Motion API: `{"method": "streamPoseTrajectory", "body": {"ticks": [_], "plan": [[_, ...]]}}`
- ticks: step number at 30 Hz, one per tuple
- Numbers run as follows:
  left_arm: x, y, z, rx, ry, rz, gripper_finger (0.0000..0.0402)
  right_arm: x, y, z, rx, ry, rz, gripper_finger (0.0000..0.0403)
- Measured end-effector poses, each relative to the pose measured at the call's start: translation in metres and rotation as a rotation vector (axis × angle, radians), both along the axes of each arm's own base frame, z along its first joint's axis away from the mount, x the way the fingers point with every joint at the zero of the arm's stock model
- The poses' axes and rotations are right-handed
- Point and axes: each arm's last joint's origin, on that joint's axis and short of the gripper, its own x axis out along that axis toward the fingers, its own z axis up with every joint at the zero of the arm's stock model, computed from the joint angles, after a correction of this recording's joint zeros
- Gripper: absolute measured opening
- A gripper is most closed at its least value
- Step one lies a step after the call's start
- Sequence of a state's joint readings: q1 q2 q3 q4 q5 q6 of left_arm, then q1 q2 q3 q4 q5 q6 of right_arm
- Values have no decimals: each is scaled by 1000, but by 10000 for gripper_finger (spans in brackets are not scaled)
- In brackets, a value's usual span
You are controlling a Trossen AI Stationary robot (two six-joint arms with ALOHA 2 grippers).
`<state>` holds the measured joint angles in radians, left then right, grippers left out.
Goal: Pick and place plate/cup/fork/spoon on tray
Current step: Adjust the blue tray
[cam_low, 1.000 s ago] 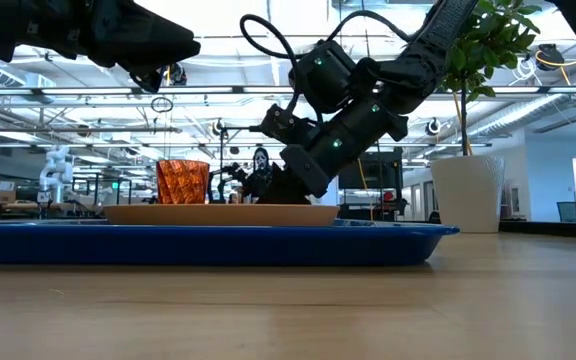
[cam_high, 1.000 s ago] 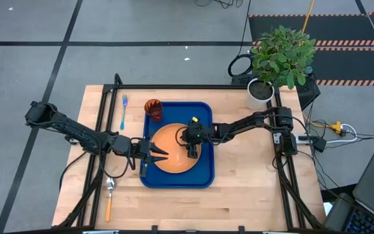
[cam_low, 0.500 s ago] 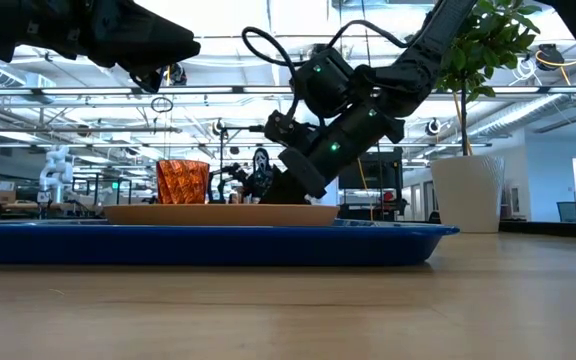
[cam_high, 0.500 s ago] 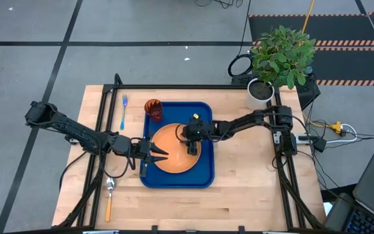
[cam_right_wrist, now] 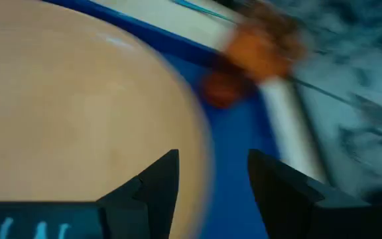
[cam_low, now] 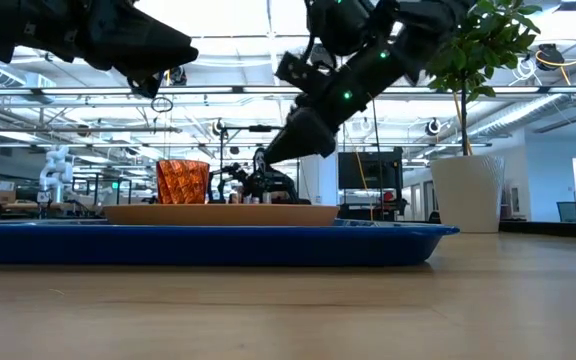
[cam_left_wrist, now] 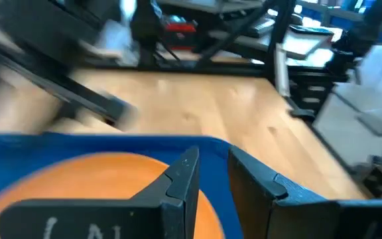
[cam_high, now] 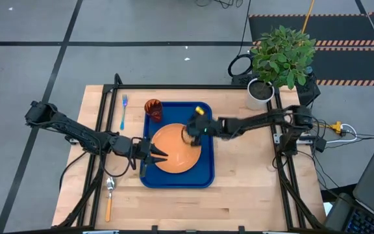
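Plate (cam_high: 173, 156) and cup (cam_high: 152, 108) on tray (cam_high: 205, 175), cup at far left corner. Fork (cam_high: 123, 110) on bench left of tray, spoon (cam_high: 109, 195) near bench's front left: both left to do. Right gripper (cam_high: 187, 136) above plate, fingers spread, empty. Left gripper (cam_high: 161, 155) over plate's left edge, fingers part open, empty

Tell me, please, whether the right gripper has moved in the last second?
Yes. The right gripper has lifted off the plate in the low view; from above it has drawn back toward the plate's far rim, near the cup.
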<state>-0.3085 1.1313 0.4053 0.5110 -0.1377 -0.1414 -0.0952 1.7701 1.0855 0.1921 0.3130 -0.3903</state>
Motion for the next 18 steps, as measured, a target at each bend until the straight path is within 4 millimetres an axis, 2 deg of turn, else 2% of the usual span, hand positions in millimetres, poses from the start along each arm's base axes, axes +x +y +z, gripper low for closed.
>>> {"method": "streamPoseTrajectory", "body": {"ticks": [4,8,13,18], "plan": [[-4,-6,-6,-74,84,-44,81,-13,-47,5,124,-14,-40,171],[-6,-12,-10,-39,176,-16,81,-28,-85,0,242,8,-80,171],[-1,-18,7,45,287,35,81,-44,-117,-2,291,14,-127,171],[9,-25,32,116,401,56,81,-53,-133,-7,340,96,-150,171]]}}
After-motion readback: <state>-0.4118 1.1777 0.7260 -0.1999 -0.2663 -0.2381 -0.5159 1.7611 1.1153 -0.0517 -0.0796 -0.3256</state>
